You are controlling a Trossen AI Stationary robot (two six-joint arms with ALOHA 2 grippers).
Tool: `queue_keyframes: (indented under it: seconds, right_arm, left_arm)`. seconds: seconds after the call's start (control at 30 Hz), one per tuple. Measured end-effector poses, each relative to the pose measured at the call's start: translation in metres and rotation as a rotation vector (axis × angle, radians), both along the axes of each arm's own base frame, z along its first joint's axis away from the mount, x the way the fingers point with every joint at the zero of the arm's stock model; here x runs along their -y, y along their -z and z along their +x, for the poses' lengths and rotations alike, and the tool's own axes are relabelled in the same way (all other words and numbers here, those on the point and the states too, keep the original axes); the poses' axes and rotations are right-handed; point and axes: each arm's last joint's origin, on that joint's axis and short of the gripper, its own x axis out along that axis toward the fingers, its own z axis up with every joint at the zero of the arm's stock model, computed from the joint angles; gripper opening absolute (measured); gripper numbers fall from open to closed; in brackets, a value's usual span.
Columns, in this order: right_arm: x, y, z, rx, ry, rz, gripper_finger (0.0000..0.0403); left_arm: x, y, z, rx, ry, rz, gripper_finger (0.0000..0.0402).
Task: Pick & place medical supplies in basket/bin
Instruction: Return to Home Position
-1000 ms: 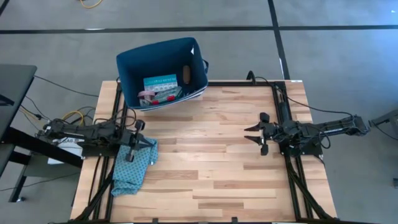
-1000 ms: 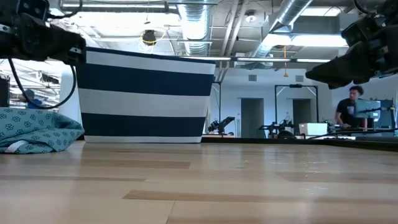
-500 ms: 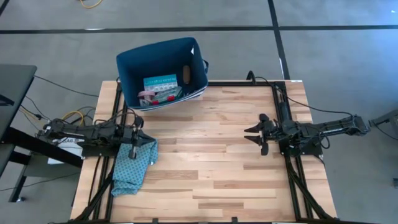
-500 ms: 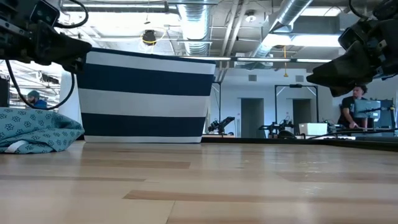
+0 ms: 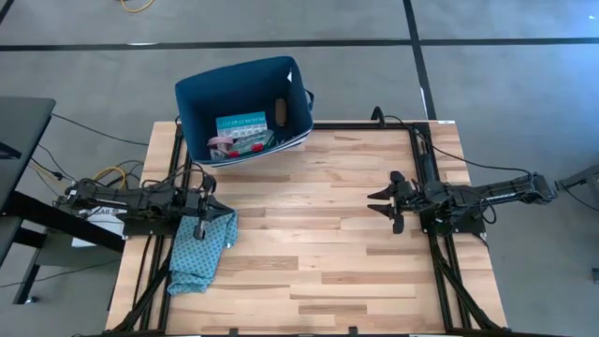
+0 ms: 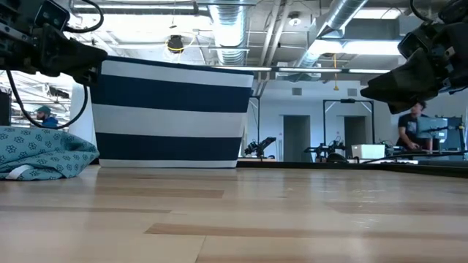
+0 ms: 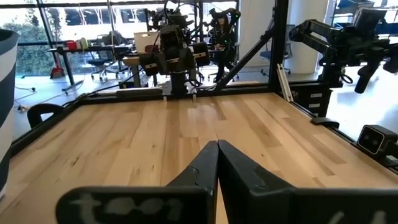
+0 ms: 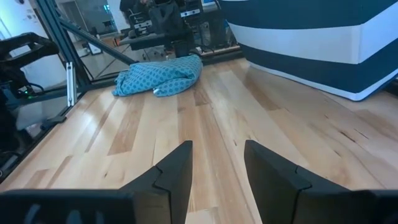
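The dark navy bin [image 5: 292,82] stands at the table's far left edge, striped navy and white on its outside [image 6: 172,109]. Inside lie the teal-red-white flat box [image 5: 241,125], the pink roll [image 5: 222,143] and the brown block [image 5: 280,110]. A clear-green pack with red ends also shows there, beside the pink roll. My left gripper [image 5: 201,211] [image 7: 217,144] is shut and hangs in the air above the far end of the teal patterned cloth [image 5: 198,253]. My right gripper [image 5: 382,202] [image 8: 216,146] is open, raised over the table's right side, and points toward the left.
The teal cloth [image 6: 44,150] lies bunched on the table's left near side [image 8: 161,76]. Bare wooden table top [image 5: 309,234] lies between the two arms. Black frame rails run along the left and right edges. People show in the room behind the table [image 6: 413,120].
In the low view my left gripper has sunk a little and come slightly toward the bin during the first half second. Since then both arms have kept still. The bin, its contents and the cloth have not moved.
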Motion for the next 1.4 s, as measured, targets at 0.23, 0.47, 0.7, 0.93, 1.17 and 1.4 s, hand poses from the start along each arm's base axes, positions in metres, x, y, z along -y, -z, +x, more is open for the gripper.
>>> queue_keyframes:
  seconds: [0.23,0.47,0.7,0.93,1.17,1.4]
  right_arm:
    - [0.0000,0.0000,0.0000,0.000,0.000,0.000,0.0139]
    - [0.0000,0.0002,0.0000,-0.001,0.000,0.000,0.0137]
    - [0.0000,0.0001,0.0000,0.000,0.000,0.000,0.0141]
    - [0.0000,0.0001,0.0000,0.000,0.000,0.000,0.0139]
    - [0.0000,0.0003,0.0000,-0.001,0.000,0.000,0.0139]
    - [0.0000,0.0003,0.0000,-0.001,0.000,0.000,0.0136]
  left_arm:
    - [0.0000,0.0000,0.0000,0.000,0.000,-0.001,0.0000]
    - [0.0000,0.0002,0.0000,0.000,0.000,0.005,0.0000]
    - [0.0000,0.0002,0.0000,0.000,0.001,0.008,0.0000]
    - [0.0000,0.0002,0.0000,0.000,0.000,0.011,0.0000]
    - [0.0000,0.0002,0.0000,0.000,0.000,0.008,0.0000]
    - [0.0000,0.0002,0.0000,-0.001,0.000,0.000,0.0000]
